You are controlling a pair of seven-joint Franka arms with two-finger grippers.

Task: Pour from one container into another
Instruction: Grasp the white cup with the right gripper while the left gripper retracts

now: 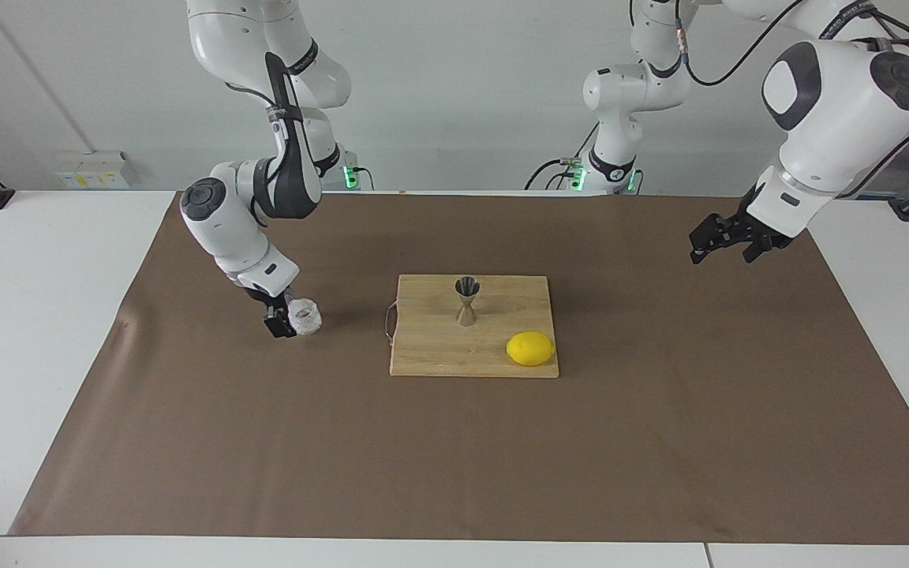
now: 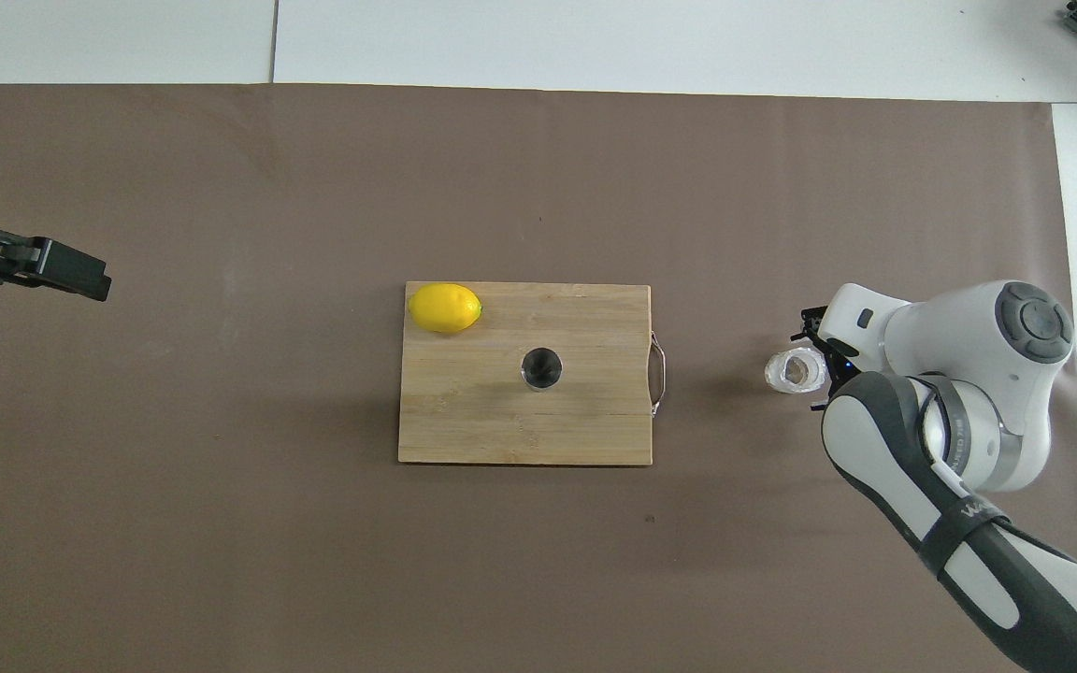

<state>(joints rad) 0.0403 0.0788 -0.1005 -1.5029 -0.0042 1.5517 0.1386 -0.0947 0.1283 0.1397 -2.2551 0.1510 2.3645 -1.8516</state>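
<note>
Reaching in low at the right arm's end of the table, the right gripper (image 1: 287, 322) stands with its jaws spread wide around the glass cup (image 1: 304, 317), one finger on either side and nothing yet gripped; the cup still rests upright on the brown paper (image 1: 660, 442). The faceted wall looks slippery, so a squeeze that lands off-centre could skid the cup sideways or tip it and spill whatever it holds. Toward the middle, the steel jigger (image 1: 467, 300) stands upright on the cutting board (image 1: 439, 355), with the lemon (image 1: 530, 348) beside it on the board, farther from the robots. Its narrow mouth and thin waist make a hasty pour likely to miss or knock it over. The left gripper (image 1: 727, 239) waits, open, in the air over the paper at the left arm's end.
</note>
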